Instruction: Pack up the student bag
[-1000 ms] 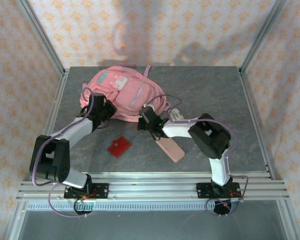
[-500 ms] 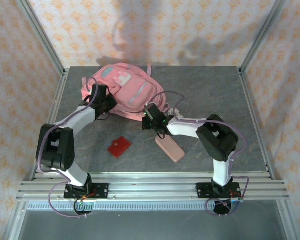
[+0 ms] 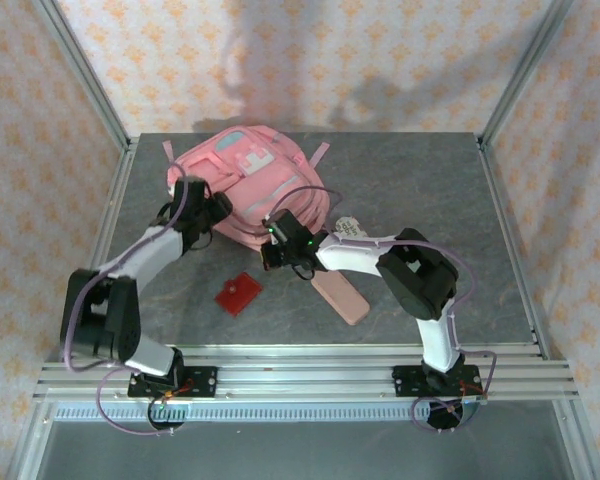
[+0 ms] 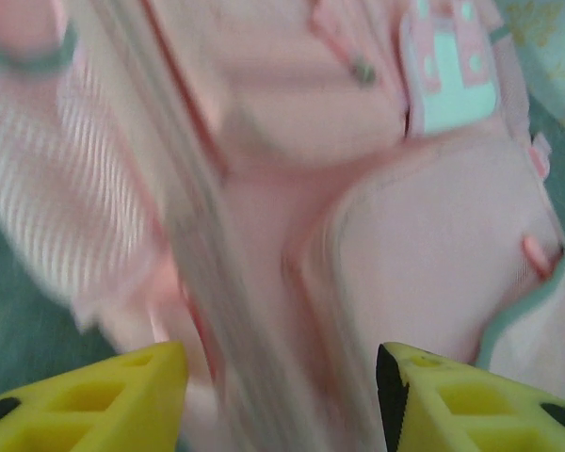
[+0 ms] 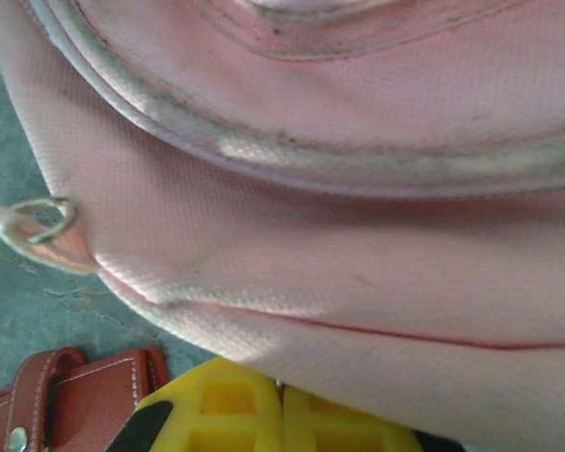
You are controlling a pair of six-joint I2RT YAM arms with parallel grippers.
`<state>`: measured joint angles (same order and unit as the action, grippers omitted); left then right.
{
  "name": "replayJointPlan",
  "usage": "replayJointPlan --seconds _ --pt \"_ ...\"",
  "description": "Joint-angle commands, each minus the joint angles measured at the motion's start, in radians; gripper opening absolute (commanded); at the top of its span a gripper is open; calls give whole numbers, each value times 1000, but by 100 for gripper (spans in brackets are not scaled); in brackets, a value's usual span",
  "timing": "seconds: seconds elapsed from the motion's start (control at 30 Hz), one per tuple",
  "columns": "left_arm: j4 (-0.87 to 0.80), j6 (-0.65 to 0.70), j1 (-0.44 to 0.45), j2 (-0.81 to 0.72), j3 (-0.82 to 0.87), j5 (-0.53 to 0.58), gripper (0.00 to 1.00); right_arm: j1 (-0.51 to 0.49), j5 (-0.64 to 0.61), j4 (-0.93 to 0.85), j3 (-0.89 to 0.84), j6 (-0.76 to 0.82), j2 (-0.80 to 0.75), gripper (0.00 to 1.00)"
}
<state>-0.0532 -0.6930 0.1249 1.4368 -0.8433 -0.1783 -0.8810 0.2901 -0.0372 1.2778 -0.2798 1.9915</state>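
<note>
The student bag (image 3: 250, 180), a large pink backpack with grey zip trims, lies at the back of the table. My left gripper (image 3: 198, 216) is at its left side; its yellow jaws stand open in the left wrist view (image 4: 281, 395), with the blurred bag (image 4: 358, 188) and its white patch right ahead. My right gripper (image 3: 278, 243) is at the bag's near edge. In the right wrist view its yellow fingers (image 5: 282, 386) are pressed together, their tips tucked under the pink fabric hem (image 5: 311, 282), which they pinch.
A red wallet (image 3: 238, 294) lies on the grey table in front of the bag, its corner also visible (image 5: 38, 400). A flat pink pencil case (image 3: 340, 295) lies under the right arm. A small white item (image 3: 350, 227) sits beside the bag. A metal ring (image 5: 42, 224) hangs off the bag.
The left jaws have opened and come off the bag. The bag has turned and slid a little to the left, and the right gripper has moved left along with its near edge.
</note>
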Motion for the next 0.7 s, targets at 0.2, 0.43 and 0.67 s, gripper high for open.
replayJointPlan --seconds 0.2,0.43,0.67 --pt "222 -218 126 -179 279 -12 68 -10 71 17 29 -15 22 0" --pt "400 -272 180 -59 286 31 71 -11 84 34 9 -29 12 0" --pt "447 -272 186 77 256 74 32 -12 72 14 2 -29 3 0"
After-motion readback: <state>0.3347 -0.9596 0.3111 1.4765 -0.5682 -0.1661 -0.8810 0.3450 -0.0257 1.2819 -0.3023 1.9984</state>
